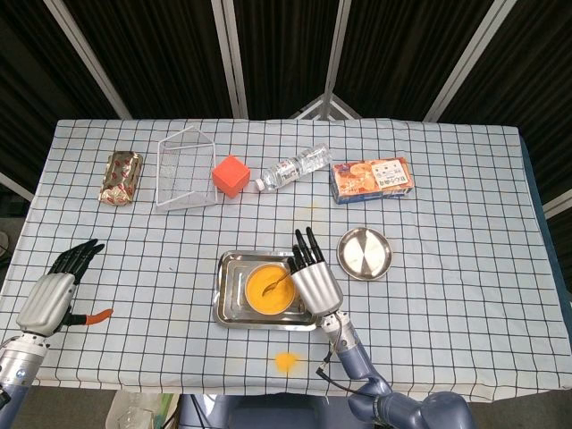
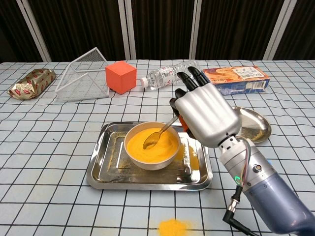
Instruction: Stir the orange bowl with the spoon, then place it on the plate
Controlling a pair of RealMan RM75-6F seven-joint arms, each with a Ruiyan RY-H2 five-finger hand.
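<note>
Spoon (image 2: pixel 156 135) sits with its scoop in the orange powder of the bowl (image 2: pixel 151 146), handle angled up to the right hand (image 2: pixel 204 114), which pinches it while the other fingers (image 2: pixel 193 77) stretch out above. Left to right: the left hand (image 1: pixel 55 288) lies at the table's left edge, fingers straight and close together, holding nothing. A foil packet (image 1: pixel 120 177), wire basket (image 1: pixel 185 169), orange cube (image 1: pixel 231 175), bottle (image 1: pixel 295 166) and box (image 1: pixel 372 180) line the far side. The bowl stands in a steel tray (image 2: pixel 105 167) at centre. The plate (image 2: pixel 255 125) lies just right of the tray, bare. Spilled orange powder (image 2: pixel 172 227) marks the cloth by the near edge.
</note>
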